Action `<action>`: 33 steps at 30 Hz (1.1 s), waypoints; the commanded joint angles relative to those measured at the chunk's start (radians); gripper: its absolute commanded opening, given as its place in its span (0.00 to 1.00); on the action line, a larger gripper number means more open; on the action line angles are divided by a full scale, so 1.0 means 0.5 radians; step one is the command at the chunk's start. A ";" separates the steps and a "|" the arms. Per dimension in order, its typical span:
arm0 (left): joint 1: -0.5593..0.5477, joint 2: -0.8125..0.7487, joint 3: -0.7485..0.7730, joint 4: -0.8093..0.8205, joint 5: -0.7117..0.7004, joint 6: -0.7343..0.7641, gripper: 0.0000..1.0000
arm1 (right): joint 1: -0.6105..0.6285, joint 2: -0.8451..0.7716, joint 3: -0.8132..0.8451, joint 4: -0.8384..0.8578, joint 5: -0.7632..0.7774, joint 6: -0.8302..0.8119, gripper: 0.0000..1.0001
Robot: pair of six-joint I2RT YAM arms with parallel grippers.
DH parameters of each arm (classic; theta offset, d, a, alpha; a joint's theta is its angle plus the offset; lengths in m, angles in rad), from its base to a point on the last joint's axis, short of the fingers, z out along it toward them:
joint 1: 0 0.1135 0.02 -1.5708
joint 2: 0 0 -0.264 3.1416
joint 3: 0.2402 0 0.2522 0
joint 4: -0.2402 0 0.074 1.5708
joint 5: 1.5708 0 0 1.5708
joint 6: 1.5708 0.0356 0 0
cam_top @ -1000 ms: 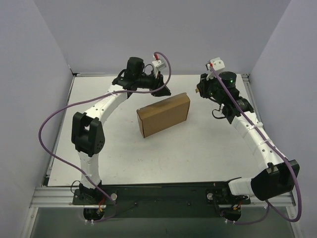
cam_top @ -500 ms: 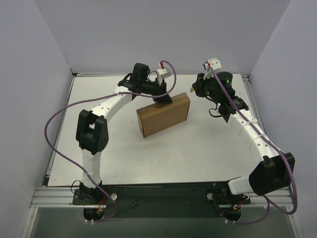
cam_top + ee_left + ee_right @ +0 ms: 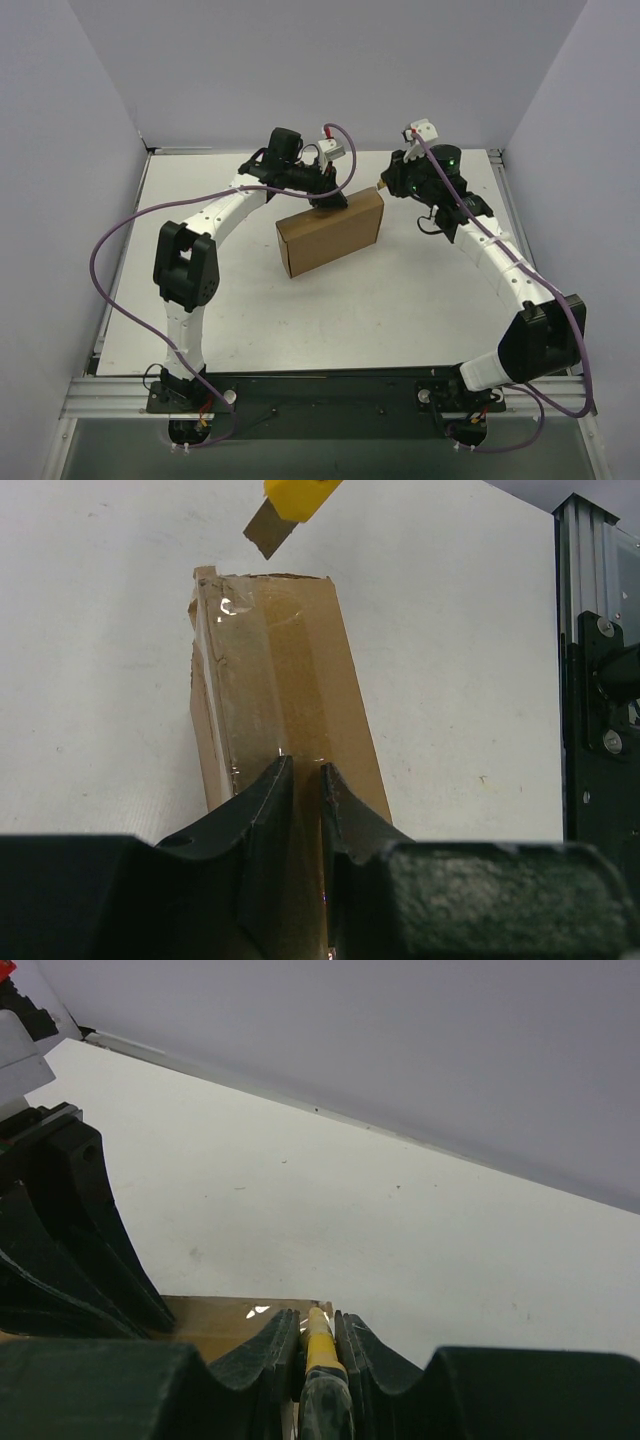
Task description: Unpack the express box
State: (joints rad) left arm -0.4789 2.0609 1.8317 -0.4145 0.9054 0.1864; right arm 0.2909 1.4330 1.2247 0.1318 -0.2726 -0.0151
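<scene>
- One express box lies closed in the middle of your table.
- Your left gripper hangs over the box top, fingers nearly together, pinching nothing.
- Your right gripper pinches the yellow utility knife, its blade by the box's far corner.

My left gripper has swung in onto the far edge of the express box, jaws narrowing to a slim gap. My right gripper brings the yellow knife up to its corner.
</scene>
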 commanded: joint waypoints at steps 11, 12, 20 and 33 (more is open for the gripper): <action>-0.015 0.054 -0.049 -0.199 -0.065 0.038 0.27 | 0.023 0.061 0.039 0.215 -0.130 -0.135 0.00; -0.018 0.057 -0.049 -0.199 -0.068 0.038 0.27 | 0.023 0.061 0.039 0.218 -0.130 -0.142 0.00; -0.024 0.078 -0.037 -0.199 -0.050 0.020 0.27 | 0.023 0.125 0.045 0.197 -0.130 -0.200 0.00; -0.024 0.112 -0.016 -0.193 -0.044 -0.001 0.26 | 0.017 0.113 0.036 0.120 -0.133 -0.271 0.00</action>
State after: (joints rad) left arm -0.4816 2.0621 1.8320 -0.4141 0.9054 0.1875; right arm 0.2962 1.4979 1.2270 0.1810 -0.3233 -0.1234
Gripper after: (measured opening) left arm 0.263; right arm 0.187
